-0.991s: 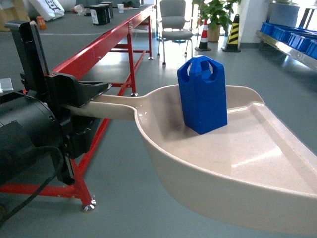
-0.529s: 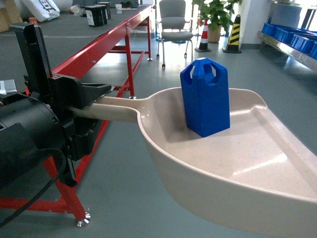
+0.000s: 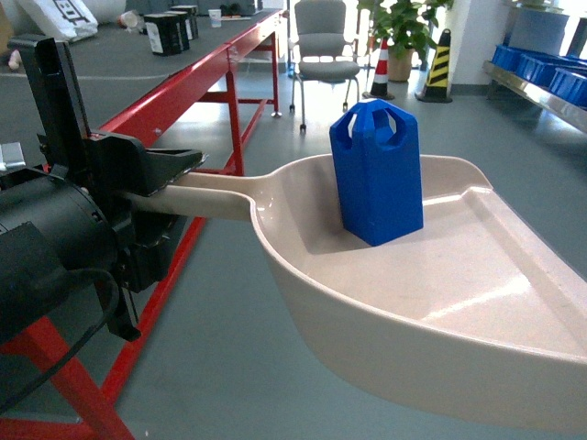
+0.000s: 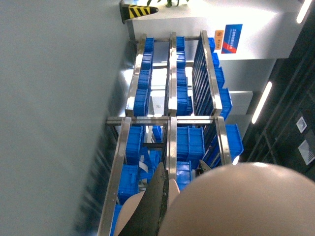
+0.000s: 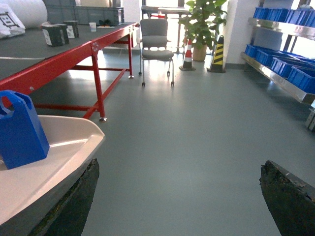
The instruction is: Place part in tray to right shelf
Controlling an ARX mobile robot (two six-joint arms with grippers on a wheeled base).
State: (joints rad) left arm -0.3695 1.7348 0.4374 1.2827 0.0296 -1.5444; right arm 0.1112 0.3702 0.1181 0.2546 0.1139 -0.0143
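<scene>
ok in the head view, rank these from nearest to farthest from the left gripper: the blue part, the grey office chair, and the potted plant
1. The blue part, standing in the tray whose handle the left gripper holds, just to its right.
2. The grey office chair, across the floor, beyond the red table.
3. The potted plant, behind the chair, farther right.

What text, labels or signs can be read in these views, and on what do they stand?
Nothing can be quoted with confidence.
White bag: dark letters, cut off by the frame edge, unreadable.
Black boxes: pale labels, too small to read.
Blue wall sign: white print, blurred.
Orange sign beside it: blurred.
Part and tray: no print visible.
</scene>
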